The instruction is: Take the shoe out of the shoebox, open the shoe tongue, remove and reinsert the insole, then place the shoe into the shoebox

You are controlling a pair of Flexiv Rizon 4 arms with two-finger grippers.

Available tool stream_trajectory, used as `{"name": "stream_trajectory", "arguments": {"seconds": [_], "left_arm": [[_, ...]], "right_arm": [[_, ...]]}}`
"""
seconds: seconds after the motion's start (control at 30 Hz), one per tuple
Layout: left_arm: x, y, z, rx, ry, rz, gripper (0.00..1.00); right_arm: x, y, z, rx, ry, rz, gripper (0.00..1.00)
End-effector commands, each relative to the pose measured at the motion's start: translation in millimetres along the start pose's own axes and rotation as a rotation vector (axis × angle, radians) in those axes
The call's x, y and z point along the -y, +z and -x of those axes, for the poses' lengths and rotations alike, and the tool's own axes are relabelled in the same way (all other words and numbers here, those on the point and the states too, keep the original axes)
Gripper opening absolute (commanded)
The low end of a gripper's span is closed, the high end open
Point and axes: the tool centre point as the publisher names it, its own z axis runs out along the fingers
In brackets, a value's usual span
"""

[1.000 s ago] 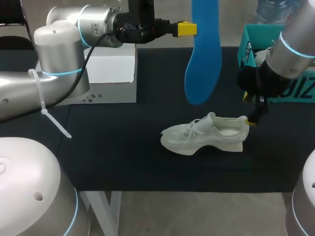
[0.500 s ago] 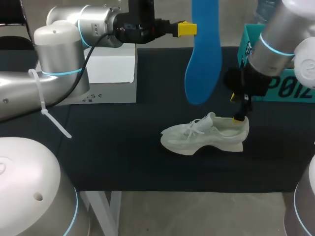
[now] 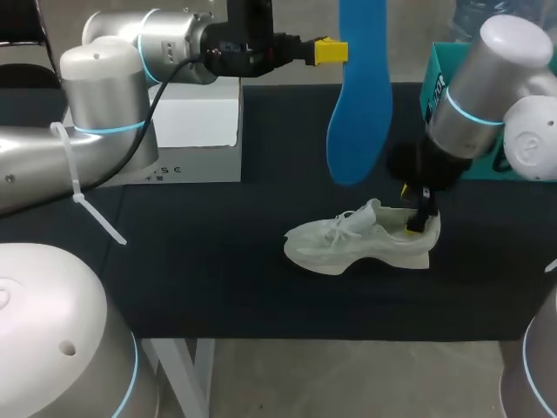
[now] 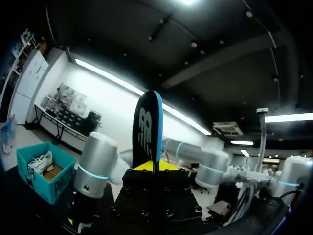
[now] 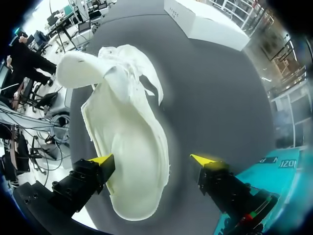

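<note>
A white shoe (image 3: 361,239) lies on its sole on the black table, toe to the left. My left gripper (image 3: 332,51) is held high over the table, shut on the side edge of a blue insole (image 3: 357,113) that hangs down above the shoe. In the left wrist view the insole (image 4: 146,129) stands with its dark logo side in view between the yellow tips of the left gripper (image 4: 155,165). My right gripper (image 3: 418,222) hangs over the shoe's heel. From the right wrist, the right gripper (image 5: 154,159) is open, its fingers straddling the heel end of the shoe (image 5: 129,142).
A teal shoebox (image 3: 448,83) stands at the back right, close behind my right arm; in the left wrist view it (image 4: 41,171) holds another white shoe. A white box (image 3: 196,131) sits at the back left under my left arm.
My right arm has moved left and down, bringing its open gripper from beside the heel to over it. The left arm and insole have not moved.
</note>
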Motion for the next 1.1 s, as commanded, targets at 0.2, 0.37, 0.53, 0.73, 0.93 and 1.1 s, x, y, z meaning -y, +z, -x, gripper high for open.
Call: {"name": "stream_trajectory", "arguments": {"seconds": [0.2, 0.37, 0.53, 0.73, 0.93, 1.1], "left_arm": [[-0.3, -0.1, 0.3, -0.001, 0.000, 0.001, 0.00], [-0.3, -0.1, 0.3, -0.001, 0.000, 0.001, 0.00], [-0.3, -0.1, 0.3, -0.001, 0.000, 0.001, 0.00], [-0.3, -0.1, 0.3, -0.001, 0.000, 0.001, 0.00], [-0.3, -0.1, 0.3, -0.001, 0.000, 0.001, 0.00], [-0.3, -0.1, 0.3, -0.001, 0.000, 0.001, 0.00]], "right_arm": [[-0.6, 18.2, 6.9, -0.025, -0.006, -0.004, 0.00], [0.7, 18.3, 10.4, -0.028, -0.008, -0.003, 0.00], [3.0, 19.2, 11.5, -0.028, -0.006, 0.011, 0.00], [6.1, 9.7, 10.6, -0.005, -0.007, 0.021, 0.00], [10.9, -13.7, 8.1, 0.035, 0.005, 0.005, 0.00], [15.4, -34.8, 5.4, 0.064, 0.005, 0.001, 0.00]]}}
